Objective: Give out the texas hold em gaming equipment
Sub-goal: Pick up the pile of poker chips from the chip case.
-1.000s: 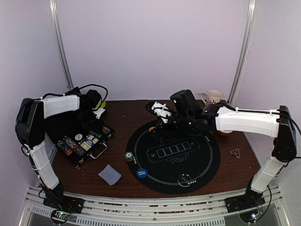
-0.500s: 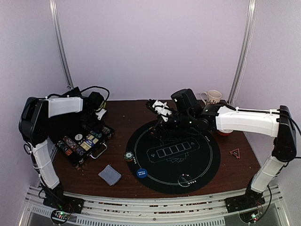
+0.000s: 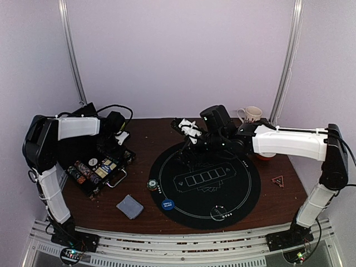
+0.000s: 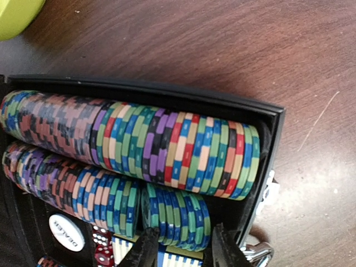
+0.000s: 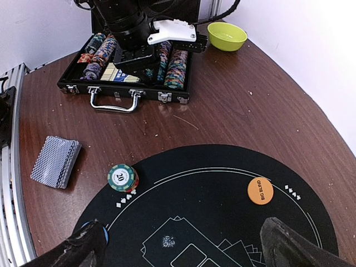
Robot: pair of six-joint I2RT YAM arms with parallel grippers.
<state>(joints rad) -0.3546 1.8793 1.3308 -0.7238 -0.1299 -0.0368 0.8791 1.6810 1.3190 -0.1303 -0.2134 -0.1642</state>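
From above: left gripper (image 3: 115,147) down in the black chip case (image 3: 111,177) at 9 o'clock on the brown wooden table (image 3: 144,133). Right gripper (image 3: 186,129) up over the 11 o'clock edge of the round black mat (image 3: 239,200). Small chip stack (image 3: 152,184) at the mat's 9 o'clock edge, blue button (image 3: 167,204) at 7, card deck (image 3: 129,206) just off the mat near 8.

From the left wrist: fingers (image 4: 146,251) pressed in on a few blue-and-green poker chips (image 4: 175,214) at 6 o'clock. Smooth, round, stripy discs, packed in tight rows. Looks like the picking-up step for one more stack. Next: lift straight up, slowly, without dragging the neighbours out.

From the right wrist: fingers spread wide, pinching nothing. Flat orange button (image 5: 260,190) on the soft-looking mat, toward 4 o'clock.
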